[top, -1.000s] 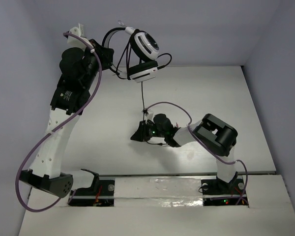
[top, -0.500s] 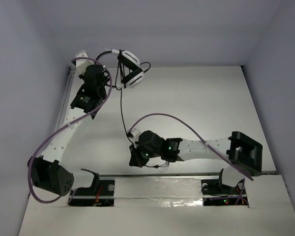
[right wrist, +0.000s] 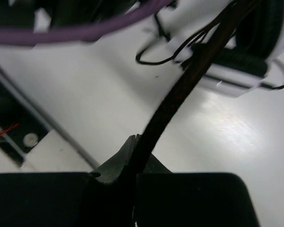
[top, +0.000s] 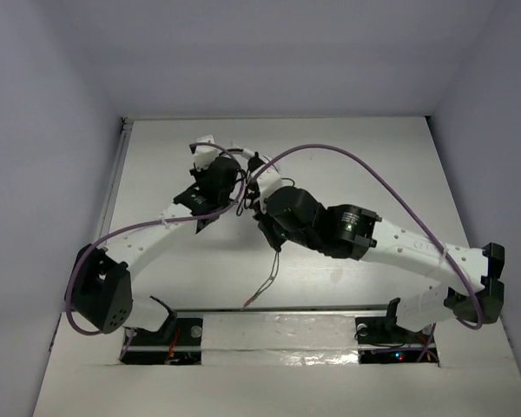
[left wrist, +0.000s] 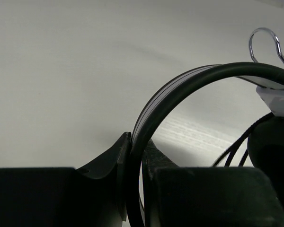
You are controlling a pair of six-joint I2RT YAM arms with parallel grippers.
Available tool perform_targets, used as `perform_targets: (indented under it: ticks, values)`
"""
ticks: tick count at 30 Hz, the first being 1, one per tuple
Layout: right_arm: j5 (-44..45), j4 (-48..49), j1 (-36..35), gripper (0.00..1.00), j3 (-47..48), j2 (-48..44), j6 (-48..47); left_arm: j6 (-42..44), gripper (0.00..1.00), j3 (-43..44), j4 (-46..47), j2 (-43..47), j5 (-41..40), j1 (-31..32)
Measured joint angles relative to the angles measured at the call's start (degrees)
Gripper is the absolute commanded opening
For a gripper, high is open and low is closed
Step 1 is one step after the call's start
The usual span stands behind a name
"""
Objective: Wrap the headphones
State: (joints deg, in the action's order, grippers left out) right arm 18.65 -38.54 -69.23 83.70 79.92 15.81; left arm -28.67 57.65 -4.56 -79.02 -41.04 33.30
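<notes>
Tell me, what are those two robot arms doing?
They are working together on a pair of headphones in the middle of the table. The left gripper has its fingers shut on the headband, holding the headphones. The right gripper has its fingers pinched on the thin black cable that runs up to the earcups. A loose end of cable trails toward the near edge of the table, so the wrapping looks unfinished.
</notes>
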Motion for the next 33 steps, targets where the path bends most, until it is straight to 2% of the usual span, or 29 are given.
perform_targets:
  ticks: [4, 10, 15, 22, 25, 30, 33]
  values:
    - [6.82, -2.08, 3.65, 0.00, 2.19, 1.90, -3.56, -0.02, 0.00, -1.95, -1.64, 0.11, -0.15, 3.50]
    - [12.74, -5.31, 9.44, 0.00, 3.37, 3.23, -7.50, 0.11, 0.00, -5.57, -6.97, 4.46, 0.07, 4.39]
    - [13.97, -6.23, 12.39, 0.00, 7.48, 3.32, -9.66, 0.02, 0.00, -5.57, -8.70, 6.80, 0.55, 5.55]
    - [11.39, -9.29, 12.37, 0.00, 16.98, 3.72, -9.92, -0.39, 0.00, -5.31, -9.07, 2.03, 1.57, 6.08]
    - [10.49, -11.50, 10.71, 0.00, 16.44, 2.60, -9.29, -0.35, 0.00, -3.91, -9.11, 1.29, 6.60, 3.15]
    - [8.90, -13.60, 8.81, 0.00, 8.81, -1.84, -6.21, -2.29, 0.00, -1.07, -3.34, 2.10, 21.64, -8.76]
    - [6.84, -14.51, 8.52, 0.00, 4.20, -4.70, -4.70, -3.78, 0.00, 1.11, -1.60, 2.38, 25.27, -13.62]
